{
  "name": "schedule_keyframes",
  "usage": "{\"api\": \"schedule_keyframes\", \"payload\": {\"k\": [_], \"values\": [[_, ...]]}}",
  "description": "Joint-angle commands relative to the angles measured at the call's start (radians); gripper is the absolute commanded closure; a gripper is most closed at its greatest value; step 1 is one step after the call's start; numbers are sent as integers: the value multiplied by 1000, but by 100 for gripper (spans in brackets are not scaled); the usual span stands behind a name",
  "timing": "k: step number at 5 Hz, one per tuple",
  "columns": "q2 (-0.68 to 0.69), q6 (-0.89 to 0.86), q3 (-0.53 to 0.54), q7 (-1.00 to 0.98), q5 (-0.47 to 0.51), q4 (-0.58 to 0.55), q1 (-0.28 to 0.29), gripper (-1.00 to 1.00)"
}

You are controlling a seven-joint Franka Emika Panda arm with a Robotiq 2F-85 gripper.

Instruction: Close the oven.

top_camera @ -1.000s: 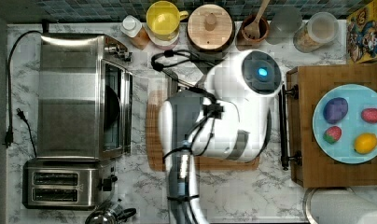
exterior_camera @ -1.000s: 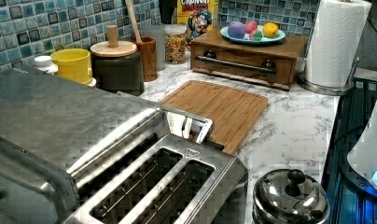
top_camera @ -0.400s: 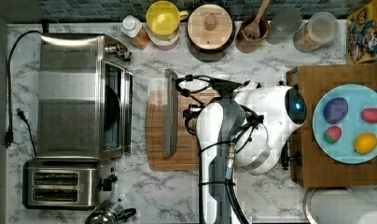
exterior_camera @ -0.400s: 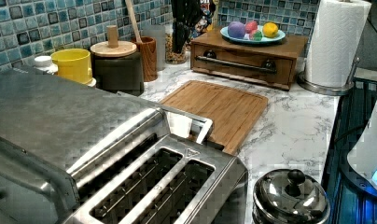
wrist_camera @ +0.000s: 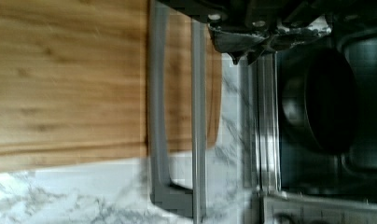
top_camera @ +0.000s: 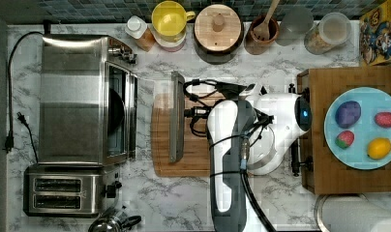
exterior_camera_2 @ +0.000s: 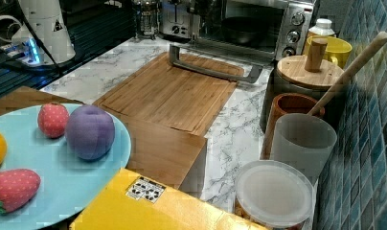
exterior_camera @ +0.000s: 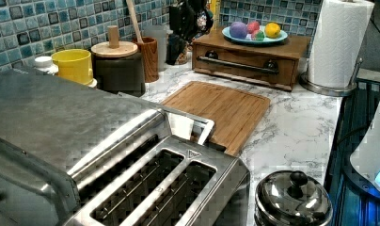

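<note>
White marble countertop (top_camera: 184,203) with grey veining runs right across the scene, and up at twelve o'clock in the top view a blue-green mosaic tile backsplash (top_camera: 101,8) lines the wall. A wooden cutting board (exterior_camera_2: 167,93) lies flat at the centre of the counter. The tiles (exterior_camera: 33,28) gleam under bright, even light, and at three o'clock in the top view sits a wooden drawer unit (top_camera: 319,169).

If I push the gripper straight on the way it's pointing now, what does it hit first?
Probably the open oven door. The gripper hangs above the lowered door and faces down at it, near its handle. Its height above the door is unclear.
</note>
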Motion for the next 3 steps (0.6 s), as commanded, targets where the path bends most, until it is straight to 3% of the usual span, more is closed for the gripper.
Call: {"api": "schedule_keyframes", "payload": {"k": [1,3], "values": [[155,25,6,-99,-4,99,-6,100],[162,-25,36,-200,29,109,22,100]]}}
